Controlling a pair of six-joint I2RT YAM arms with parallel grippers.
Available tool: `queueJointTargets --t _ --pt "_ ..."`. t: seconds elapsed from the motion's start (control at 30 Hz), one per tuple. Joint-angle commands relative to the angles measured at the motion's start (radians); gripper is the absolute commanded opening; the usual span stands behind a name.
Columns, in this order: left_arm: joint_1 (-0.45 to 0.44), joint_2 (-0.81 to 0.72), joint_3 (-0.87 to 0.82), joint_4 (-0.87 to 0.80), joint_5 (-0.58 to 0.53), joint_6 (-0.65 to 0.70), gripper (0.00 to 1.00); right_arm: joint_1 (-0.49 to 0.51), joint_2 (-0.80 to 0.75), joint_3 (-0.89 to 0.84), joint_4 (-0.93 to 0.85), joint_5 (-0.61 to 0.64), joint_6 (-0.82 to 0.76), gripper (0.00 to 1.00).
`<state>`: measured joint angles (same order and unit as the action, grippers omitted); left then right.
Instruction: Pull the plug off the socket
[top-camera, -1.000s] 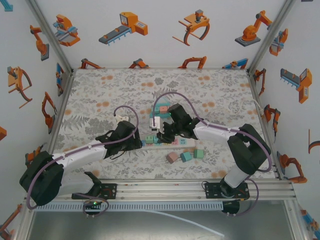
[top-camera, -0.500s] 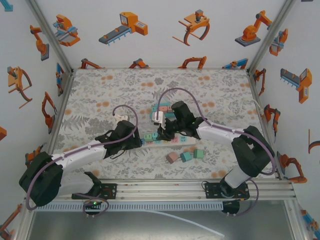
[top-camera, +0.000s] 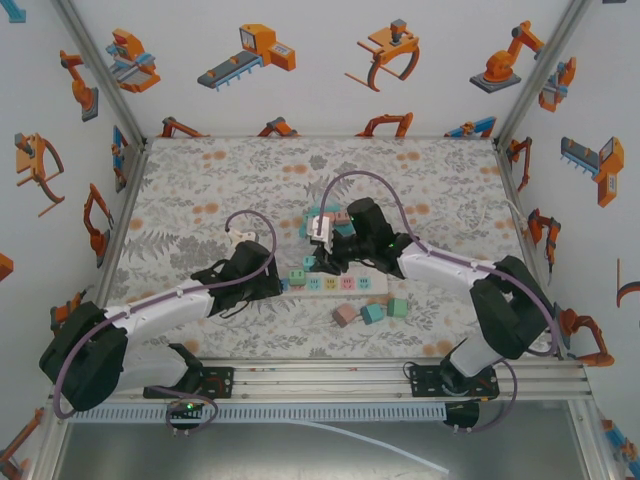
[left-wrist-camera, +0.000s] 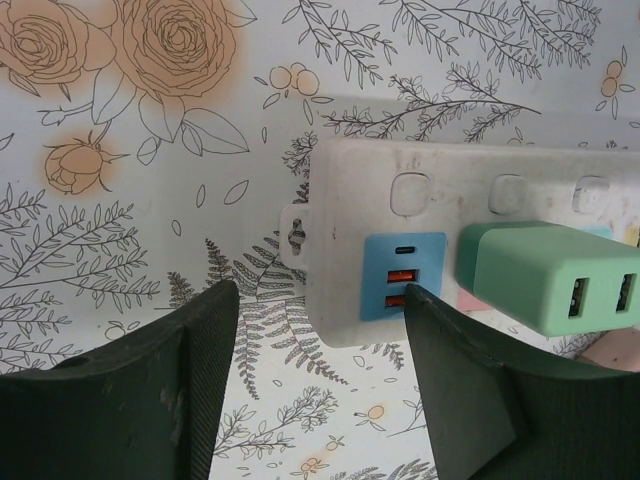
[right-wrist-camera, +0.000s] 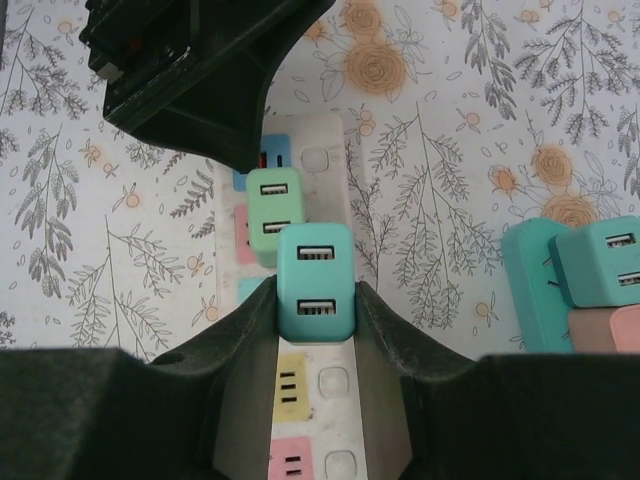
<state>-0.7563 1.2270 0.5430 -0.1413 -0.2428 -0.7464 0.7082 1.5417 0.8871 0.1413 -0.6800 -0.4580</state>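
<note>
A white power strip (top-camera: 345, 283) with coloured sockets lies mid-table. My right gripper (right-wrist-camera: 315, 290) is shut on a teal two-port plug (right-wrist-camera: 315, 283). The plug looks raised just above the strip (right-wrist-camera: 335, 385), and a pale blue socket patch (right-wrist-camera: 250, 291) shows beside it. In the top view this gripper (top-camera: 318, 262) hangs over the strip's left part. A green plug (right-wrist-camera: 272, 215) still sits in the strip near its left end (left-wrist-camera: 400, 210). My left gripper (left-wrist-camera: 320, 293) is open, its fingers astride that end. The right finger (left-wrist-camera: 450, 370) is next to the blue USB panel (left-wrist-camera: 403, 275).
Three loose plugs lie in front of the strip: pink (top-camera: 345, 314), teal (top-camera: 372, 312) and green (top-camera: 398, 306). The right wrist view shows others at its right edge (right-wrist-camera: 605, 260). White walls with orange robot pictures enclose the floral mat (top-camera: 200, 190).
My right gripper has risen and drawn back toward the far side with the teal plug in it. My left gripper has stayed at the strip's left end.
</note>
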Motion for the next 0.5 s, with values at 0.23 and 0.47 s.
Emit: queueJointTargets --t 0.23,0.47 --pt "0.001 -0.165 0.046 -0.103 0.026 0.065 0.71 -0.002 -0.293 -0.136 0.285 0.191 0.572 0.03" --pt "-0.01 -0.336 0.092 -0.098 0.162 0.225 0.75 -0.007 -0.506 -0.208 0.052 0.451 0.997 0.0"
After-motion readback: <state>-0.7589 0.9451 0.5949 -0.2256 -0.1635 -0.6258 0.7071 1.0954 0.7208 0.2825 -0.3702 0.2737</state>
